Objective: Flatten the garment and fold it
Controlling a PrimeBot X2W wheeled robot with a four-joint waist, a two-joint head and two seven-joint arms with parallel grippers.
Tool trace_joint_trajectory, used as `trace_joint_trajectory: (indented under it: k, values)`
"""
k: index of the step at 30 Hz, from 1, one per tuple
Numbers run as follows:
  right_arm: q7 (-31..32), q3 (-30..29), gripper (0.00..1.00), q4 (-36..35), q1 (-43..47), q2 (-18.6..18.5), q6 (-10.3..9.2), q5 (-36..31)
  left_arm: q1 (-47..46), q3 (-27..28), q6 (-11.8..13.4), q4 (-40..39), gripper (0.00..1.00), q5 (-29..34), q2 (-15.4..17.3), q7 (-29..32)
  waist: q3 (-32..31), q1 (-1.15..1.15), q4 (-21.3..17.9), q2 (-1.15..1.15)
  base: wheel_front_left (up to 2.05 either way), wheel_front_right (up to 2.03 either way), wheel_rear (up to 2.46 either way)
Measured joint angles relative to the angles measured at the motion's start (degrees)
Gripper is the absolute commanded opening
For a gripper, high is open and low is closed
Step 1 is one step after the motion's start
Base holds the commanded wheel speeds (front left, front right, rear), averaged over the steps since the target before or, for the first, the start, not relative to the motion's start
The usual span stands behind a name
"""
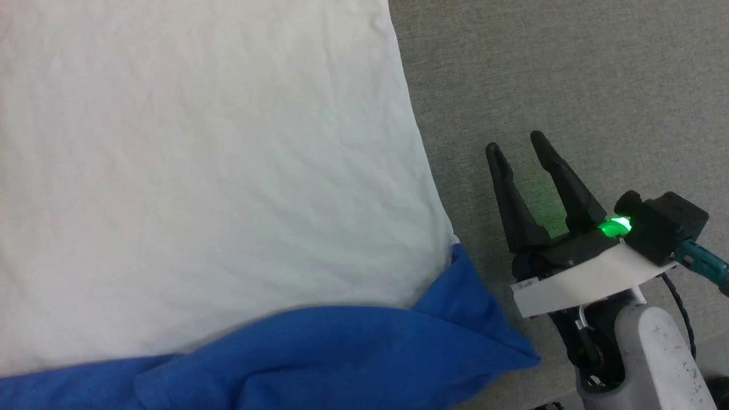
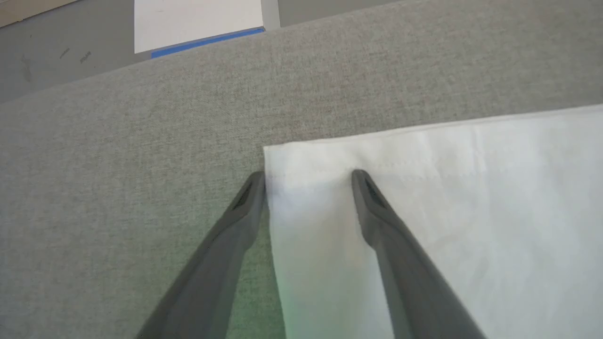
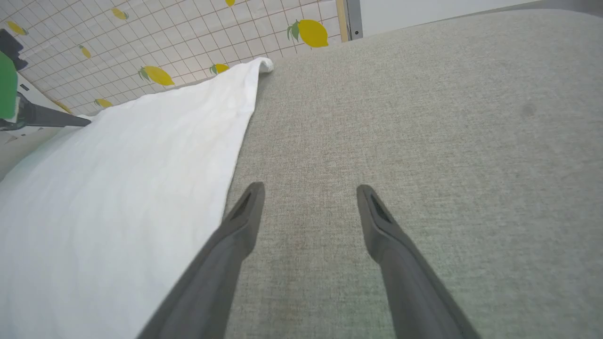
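Note:
The garment lies spread on the grey surface, its white body wide and mostly smooth. A blue sleeve is bunched along the near edge. My right gripper hovers open over bare grey fabric just right of the garment's side edge, with nothing between its fingers. My left gripper is open and straddles a white hem corner: one finger lies on the grey surface beside the edge, the other over the cloth. A dark finger of the left arm shows at the garment's far side.
Grey fabric surface stretches to the right of the garment. Beyond its far edge lie a lemon-patterned tiled sheet and a white board edged with blue tape.

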Motion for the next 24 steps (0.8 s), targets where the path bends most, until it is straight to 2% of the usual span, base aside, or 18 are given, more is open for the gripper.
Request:
trace_joint_trajectory:
  k: [1, 7, 14, 17, 24]
  values:
    - [0.00, 0.00, 1.00, 0.05, -0.20, 0.00, 0.00, 0.00, 0.04, 0.02, 0.01, -0.41, 0.00, -0.03, 0.07, 0.14, 0.06, 0.00, 0.05, 0.00, 0.00, 0.00, 0.00]
    - [0.33, -0.44, 1.00, -0.01, -2.59, -0.02, 0.00, -0.78, 0.32, -0.16, -0.33, -1.49, 0.00, -0.60, -0.10, -1.66, 0.29, 0.00, 1.08, 0.00, 0.00, 0.00, 0.00]
    - [4.72, -0.38, 1.00, 1.11, -18.07, -0.20, 0.00, -5.14, 0.10, -1.90, -2.31, -0.60, 0.00, -1.01, -2.34, -6.16, -0.03, 0.00, 3.30, 0.00, 0.00, 0.00, 0.00]
    - [8.70, -0.88, 1.00, 5.11, -26.98, -0.65, 0.00, -5.69, -0.63, -3.10, -3.05, -0.12, 0.00, -1.16, -4.25, -7.79, -0.03, 0.00, 4.81, 0.00, 0.00, 0.00, 0.00]
    - [22.85, -2.98, 1.00, 23.05, -44.26, -0.37, 0.00, -4.76, -2.03, -5.48, -4.89, 1.07, 0.00, -1.42, -7.30, -11.87, 0.25, 0.00, 8.51, 0.00, 0.00, 0.00, 0.00]
